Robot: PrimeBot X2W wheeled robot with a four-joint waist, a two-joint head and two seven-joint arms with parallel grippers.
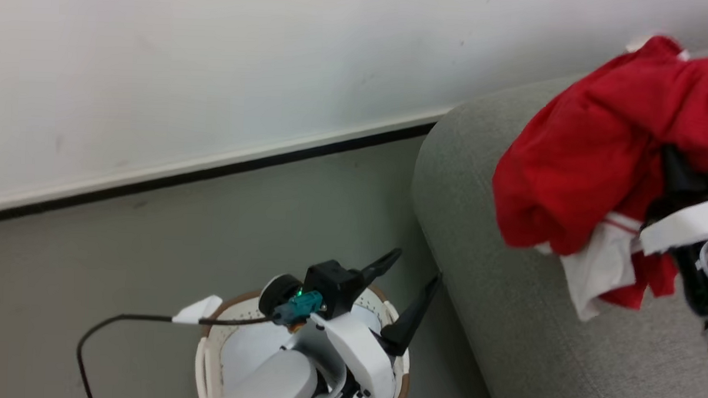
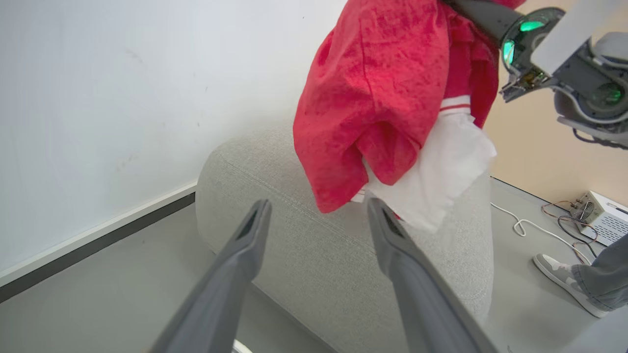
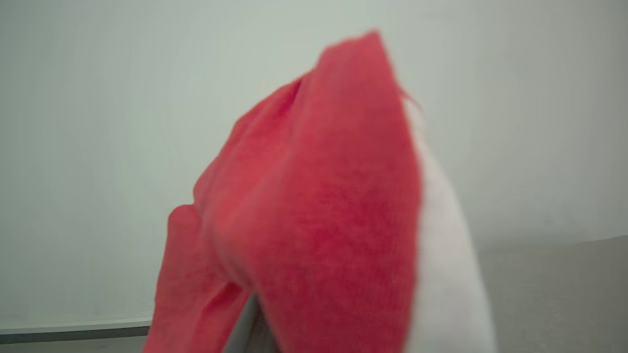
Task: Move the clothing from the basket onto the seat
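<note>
Head view: my right gripper [image 1: 672, 160] is clamped on the clothing [image 1: 591, 148], which hangs long-ways down over the seat [image 1: 503, 298]; my left gripper [image 1: 416, 266] has its fingers spread apart.

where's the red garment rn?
Upper right of the head view: the red garment hangs bunched from the shut right gripper, over the grey sofa's rounded arm, well away from the basket at bottom centre.

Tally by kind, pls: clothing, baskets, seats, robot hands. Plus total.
clothing: 1
basket: 1
seat: 1
hands: 2 (left hand open, right hand shut on the clothing)
Total: 5
</note>
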